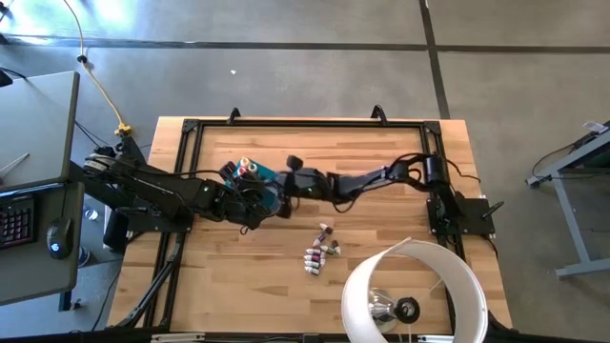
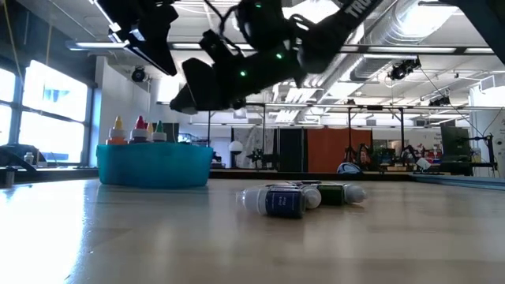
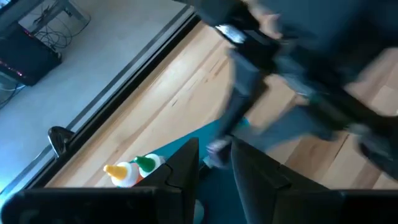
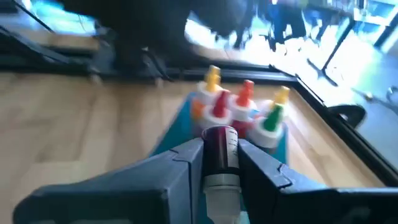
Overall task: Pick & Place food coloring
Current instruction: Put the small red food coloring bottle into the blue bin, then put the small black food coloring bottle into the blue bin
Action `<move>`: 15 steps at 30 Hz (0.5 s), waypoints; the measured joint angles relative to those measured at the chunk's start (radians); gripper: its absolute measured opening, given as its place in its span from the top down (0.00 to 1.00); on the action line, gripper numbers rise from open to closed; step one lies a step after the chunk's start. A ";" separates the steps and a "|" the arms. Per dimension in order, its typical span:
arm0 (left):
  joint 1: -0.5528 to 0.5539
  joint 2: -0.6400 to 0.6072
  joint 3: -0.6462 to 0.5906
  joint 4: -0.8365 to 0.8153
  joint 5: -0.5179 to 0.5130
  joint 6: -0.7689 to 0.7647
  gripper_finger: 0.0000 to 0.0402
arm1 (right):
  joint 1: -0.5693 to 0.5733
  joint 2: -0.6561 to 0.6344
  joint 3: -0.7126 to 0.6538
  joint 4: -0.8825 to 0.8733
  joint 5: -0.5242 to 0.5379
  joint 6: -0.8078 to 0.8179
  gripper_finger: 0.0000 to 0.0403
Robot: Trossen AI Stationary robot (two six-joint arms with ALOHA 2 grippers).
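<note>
Wooden worktop (image 1: 381,229) seen from above, with both dark arms meeting over a teal bin (image 1: 259,181) left of centre in the high view. Right hand (image 4: 219,163) pinching a dark-red food coloring bottle (image 4: 219,149) between its two fingers, held over the bin. Inside the bin, upright bottles (image 4: 239,109) with red, yellow, orange and green tips, clustered and touching one another. In the low view, the same bin (image 2: 154,164) at centre left of the frame, cap tips (image 2: 138,128) showing above its rim. Loose group of bottles (image 1: 320,250) lying on their sides on the worktop, below and to the right of the bin in the high view; same group at centre of the low view (image 2: 304,197), well apart from the bin. Left hand (image 3: 214,162) over the bin's edge, fingers parted with a narrow gap and nothing visible between them; yellow- and green-tipped bottles (image 3: 132,170) just beside it. White round lamp shade (image 1: 415,291) at lower right of the high view.
</note>
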State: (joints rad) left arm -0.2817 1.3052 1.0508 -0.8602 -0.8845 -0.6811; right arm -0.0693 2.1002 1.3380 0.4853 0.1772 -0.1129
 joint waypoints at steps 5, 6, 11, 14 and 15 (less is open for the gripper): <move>0.000 0.000 0.000 0.001 -0.001 0.000 0.77 | -0.046 0.000 0.109 -0.247 -0.055 0.004 0.81; 0.000 0.000 0.000 0.001 -0.001 0.000 0.77 | -0.052 0.000 0.107 -0.269 -0.072 0.022 0.79; 0.000 0.000 0.001 0.001 0.000 0.000 0.77 | -0.052 0.015 0.026 -0.218 -0.134 0.018 0.67; 0.000 0.000 0.002 0.005 0.000 0.000 0.77 | -0.040 0.020 -0.016 -0.160 -0.107 0.004 0.60; 0.000 0.000 0.002 0.006 0.000 0.000 0.77 | -0.034 0.015 -0.020 -0.157 -0.104 0.009 0.59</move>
State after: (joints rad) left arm -0.2817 1.3052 1.0523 -0.8540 -0.8848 -0.6815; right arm -0.1032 2.1152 1.3181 0.3286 0.0728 -0.1043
